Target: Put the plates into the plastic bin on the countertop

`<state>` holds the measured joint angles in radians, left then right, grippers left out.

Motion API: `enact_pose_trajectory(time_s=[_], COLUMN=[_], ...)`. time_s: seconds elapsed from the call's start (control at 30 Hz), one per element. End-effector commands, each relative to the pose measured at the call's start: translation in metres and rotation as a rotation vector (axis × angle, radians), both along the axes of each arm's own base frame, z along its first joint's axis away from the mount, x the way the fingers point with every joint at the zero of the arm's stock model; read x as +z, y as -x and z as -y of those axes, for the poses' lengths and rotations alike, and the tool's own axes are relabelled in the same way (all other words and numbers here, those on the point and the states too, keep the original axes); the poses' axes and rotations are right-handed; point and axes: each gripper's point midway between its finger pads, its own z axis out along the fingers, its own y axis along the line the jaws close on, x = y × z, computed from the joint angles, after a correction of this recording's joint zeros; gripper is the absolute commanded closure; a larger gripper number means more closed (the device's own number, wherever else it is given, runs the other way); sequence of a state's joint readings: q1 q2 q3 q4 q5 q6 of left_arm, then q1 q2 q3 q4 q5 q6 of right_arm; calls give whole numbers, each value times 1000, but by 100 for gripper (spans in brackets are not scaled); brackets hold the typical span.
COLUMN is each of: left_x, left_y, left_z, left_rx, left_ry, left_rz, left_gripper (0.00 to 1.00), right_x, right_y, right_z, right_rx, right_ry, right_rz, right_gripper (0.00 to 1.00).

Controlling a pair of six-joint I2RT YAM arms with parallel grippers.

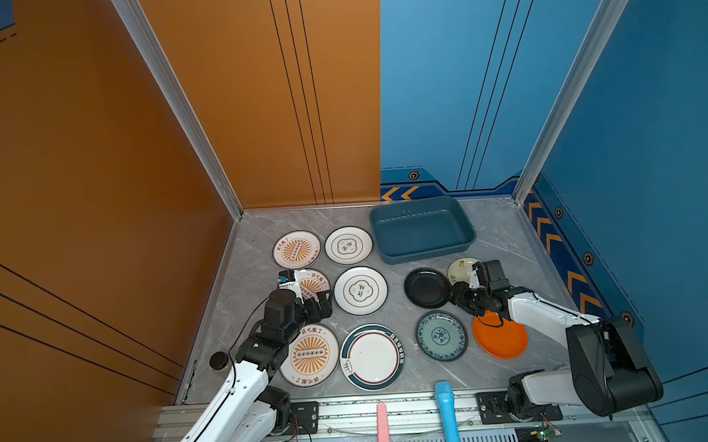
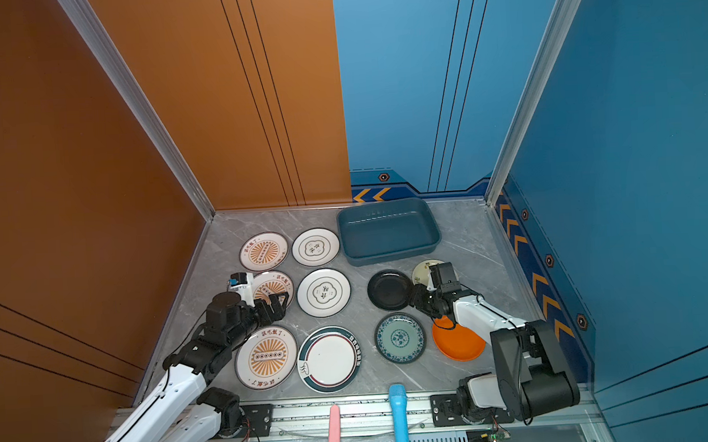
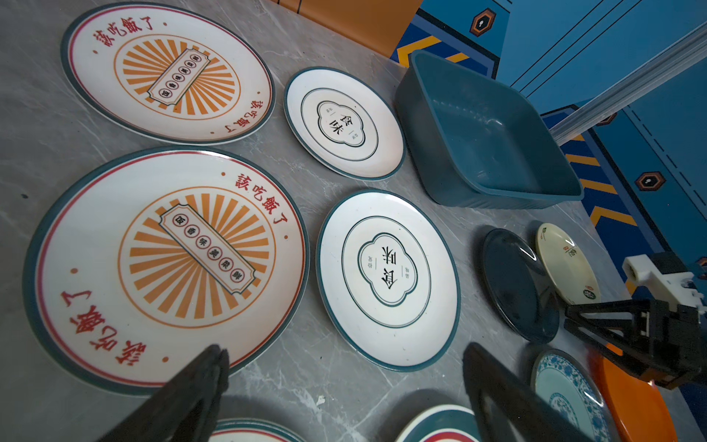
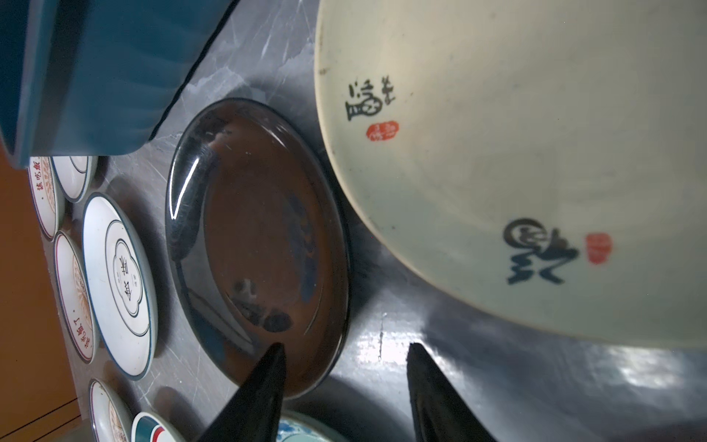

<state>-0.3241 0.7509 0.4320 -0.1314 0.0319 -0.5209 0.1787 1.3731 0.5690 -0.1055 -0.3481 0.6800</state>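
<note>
The plates lie flat on the grey countertop (image 1: 406, 373), among them three sunburst ones (image 1: 296, 249), a teal-rimmed one (image 1: 372, 356), a blue patterned one (image 1: 441, 336) and an orange one (image 1: 500, 337). The dark teal plastic bin (image 1: 429, 253) stands empty at the back. My right gripper (image 4: 346, 346) is low beside the black plate (image 1: 424, 287). Its jaws are apart, one finger over the plate's rim, the other over bare countertop. The cream plate (image 4: 497, 153) lies just beyond. My left gripper (image 3: 344, 352) hovers wide open over the middle sunburst plate (image 1: 314, 284), holding nothing.
A pink handle (image 1: 382, 428) and a blue handle (image 1: 446, 412) stick up from the front rail. A small black knob (image 1: 218, 360) sits at the left edge. Orange and blue walls with aluminium rails close in the countertop on three sides.
</note>
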Motion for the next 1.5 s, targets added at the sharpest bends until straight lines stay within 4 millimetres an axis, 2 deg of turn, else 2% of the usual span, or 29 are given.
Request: enact_pose_trajectory(time_s=[0.0,0.43,0.73,0.93,1.2,1.47], left_x=[-5,-16,-21,-24,-28,-27], left_y=[2,2,2,2,3,6], left_z=[5,7,10,11,19,35], left_rx=[-31,-38,-47,-55,-85,-147], left_ry=[-9,-24,-28,-32,-28,17], left_rz=[-7,-37,-48,-54,-63,-61], left_gripper=[2,2,2,2,2,2], right_x=[-6,-28,-32,-27,-12,6], right_y=[-2,-7,-9,-10,-10,-5], right_z=[-6,-14,-17,-19,-19,-19], right_rx=[-8,-31,-37,-35,-26,1], right_ry=[-38,-93,-118,-131,-134,-124], right_rz=[-2,-27,-26,-11,16,38], right_gripper=[49,63,74,85,93,97])
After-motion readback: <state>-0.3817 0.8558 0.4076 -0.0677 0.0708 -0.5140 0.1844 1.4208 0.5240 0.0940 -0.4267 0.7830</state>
